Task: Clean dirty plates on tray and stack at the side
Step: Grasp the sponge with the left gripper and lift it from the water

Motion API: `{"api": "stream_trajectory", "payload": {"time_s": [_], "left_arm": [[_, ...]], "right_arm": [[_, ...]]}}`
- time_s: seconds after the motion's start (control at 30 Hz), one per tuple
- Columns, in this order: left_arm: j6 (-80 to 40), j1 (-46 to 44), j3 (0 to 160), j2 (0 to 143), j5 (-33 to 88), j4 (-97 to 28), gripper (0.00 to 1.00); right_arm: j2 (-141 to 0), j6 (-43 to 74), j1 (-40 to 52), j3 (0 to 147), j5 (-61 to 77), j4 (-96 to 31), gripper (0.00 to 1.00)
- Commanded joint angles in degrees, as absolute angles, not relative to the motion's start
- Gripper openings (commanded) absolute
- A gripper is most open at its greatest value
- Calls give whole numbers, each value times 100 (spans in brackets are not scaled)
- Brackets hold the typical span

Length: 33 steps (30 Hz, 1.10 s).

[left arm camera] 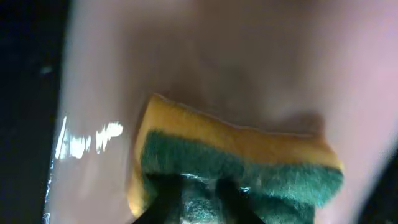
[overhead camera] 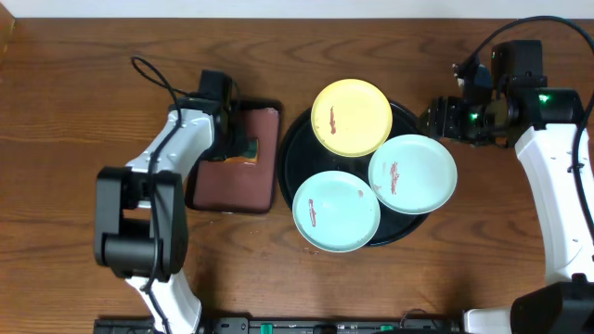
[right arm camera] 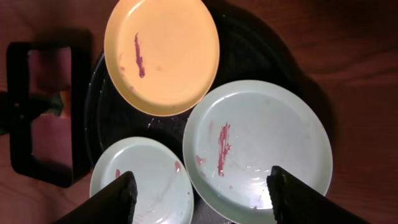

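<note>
Three plates lie on the round black tray (overhead camera: 290,158): a pale yellow plate (overhead camera: 351,116) at the back, a mint plate (overhead camera: 413,173) at the right and a mint plate (overhead camera: 336,211) at the front. Each has a reddish smear. All also show in the right wrist view: the yellow plate (right arm camera: 161,53), the right mint plate (right arm camera: 258,149), the front mint plate (right arm camera: 143,183) and the tray (right arm camera: 249,56). My right gripper (right arm camera: 205,199) is open and empty above the tray's right side (overhead camera: 436,119). My left gripper (left arm camera: 199,199) is shut on a yellow-and-green sponge (left arm camera: 236,155).
The sponge (overhead camera: 249,147) rests on a rectangular black-rimmed maroon tray (overhead camera: 237,176) left of the round tray, with my left gripper (overhead camera: 237,139) over it. The maroon tray also shows in the right wrist view (right arm camera: 37,137). Brown wooden table (overhead camera: 74,111) all round.
</note>
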<state>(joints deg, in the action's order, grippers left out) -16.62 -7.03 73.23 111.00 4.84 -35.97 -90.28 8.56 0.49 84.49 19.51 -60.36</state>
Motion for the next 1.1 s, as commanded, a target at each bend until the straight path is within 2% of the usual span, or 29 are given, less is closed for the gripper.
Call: {"api": "stream_trajectory", "payload": {"time_s": [0.0, 0.2, 0.23, 0.27, 0.3, 0.37, 0.5, 0.53, 0.6, 0.67, 0.7, 0.77, 0.8, 1.07], "left_arm": [[-1629, -738, 7227, 11233, 869, -3601, 8], [-1457, -735, 7426, 10995, 1048, -4156, 8], [-1459, -738, 7459, 10932, 1048, -4213, 14], [-1461, -738, 7478, 10855, 1050, -4259, 30], [-1461, -738, 7481, 10785, 1048, -4270, 42], [-1461, -738, 7481, 10652, 1050, -4327, 55], [-1208, -749, 7478, 10624, 1168, -4451, 54], [-1212, -749, 7476, 10626, 1168, -4560, 50], [-1503, -749, 7476, 10624, 1153, -4836, 42], [-2102, -746, 7428, 10624, 1155, -4980, 41], [-2508, -749, 7380, 10624, 1155, -4989, 42], [-3361, -749, 7288, 10639, 1157, -4930, 57], [-3763, -749, 7244, 10650, 1157, -4858, 60], [-5061, -749, 7212, 10652, 1350, -4101, 62]], "right_arm": [[-9076, 858, 58, 8530, 1997, -6023, 66], [-9076, 858, 58, 8530, 1997, -6023, 65], [-9076, 858, 58, 8530, 1997, -6020, 65], [-9076, 858, 58, 8530, 1997, -6020, 65], [-9076, 858, 58, 8530, 1997, -6023, 65], [-9076, 858, 58, 8530, 1994, -6020, 65], [-9076, 858, 58, 8530, 1994, -6001, 66], [-9076, 858, 58, 8530, 1997, -6001, 66], [-9076, 858, 58, 8530, 1997, -6003, 66], [-9076, 858, 58, 8530, 1997, -6007, 66], [-9076, 858, 58, 8530, 1994, -6003, 66], [-9076, 858, 58, 8530, 1994, -5977, 67], [-9076, 858, 58, 8530, 1994, -5968, 67], [-9076, 858, 58, 8530, 1994, -5981, 67]]}}
